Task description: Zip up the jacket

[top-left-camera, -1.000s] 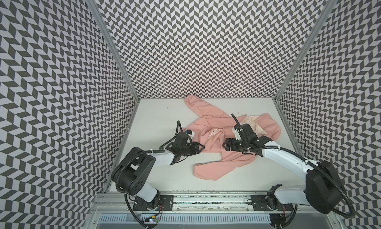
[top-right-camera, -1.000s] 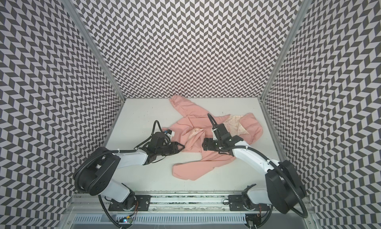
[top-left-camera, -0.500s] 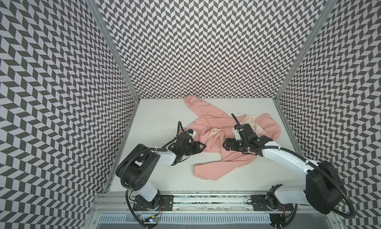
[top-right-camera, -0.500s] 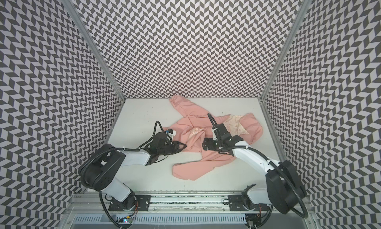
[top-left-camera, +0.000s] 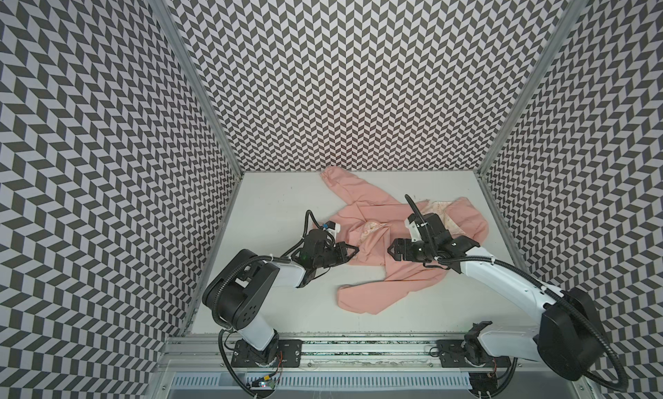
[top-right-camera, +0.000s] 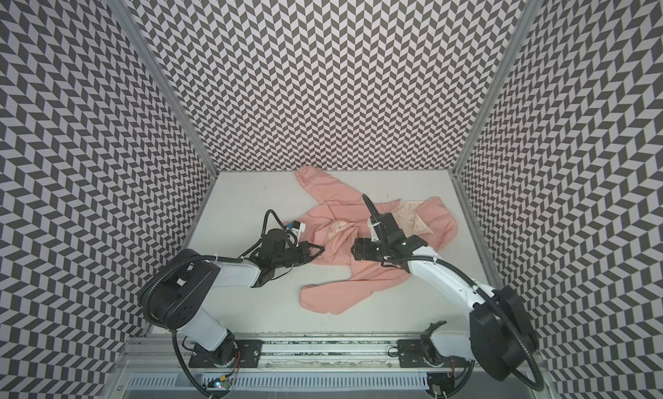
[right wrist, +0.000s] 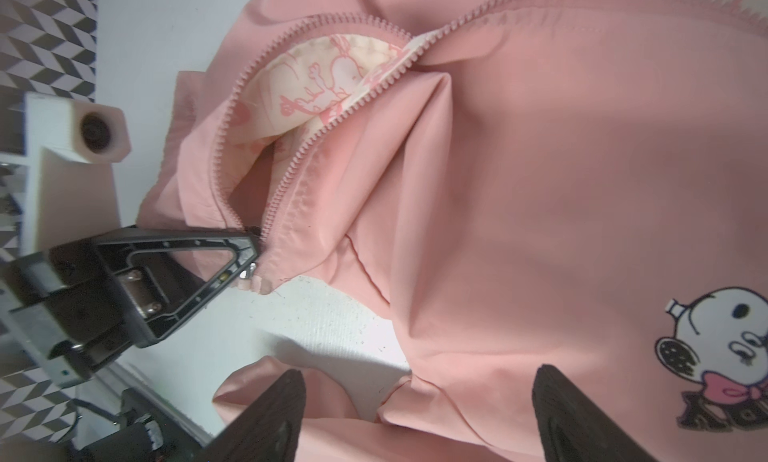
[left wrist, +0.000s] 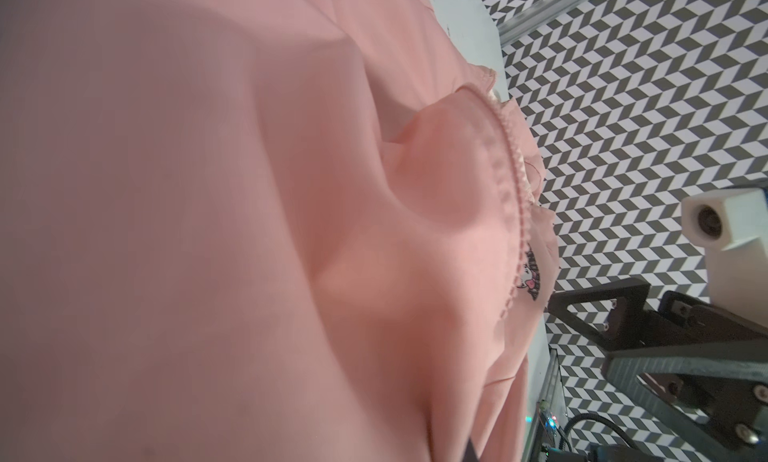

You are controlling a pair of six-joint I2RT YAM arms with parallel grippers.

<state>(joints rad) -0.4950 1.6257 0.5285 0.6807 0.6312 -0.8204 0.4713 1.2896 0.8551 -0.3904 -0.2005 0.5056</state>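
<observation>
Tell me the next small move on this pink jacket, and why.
Probably bring the open right gripper in to the zipper's bottom end. The left gripper looks shut on the salmon-pink child's jacket there, and the zipper teeth beyond gape over the cream printed lining, so pulling it shut needs a second grip.

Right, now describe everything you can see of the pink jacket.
The small salmon-pink jacket of thin, smooth fabric lies crumpled on the white table, toward its back right. One sleeve with a gathered cuff reaches the table's back edge; another lies toward the front. Its pink-toothed zipper stands open, baring cream lining with pink print. A cartoon dog graphic marks one front panel. The left pincer is shut on the hem at the zipper's foot; the open right pincer hangs over the front panel.
</observation>
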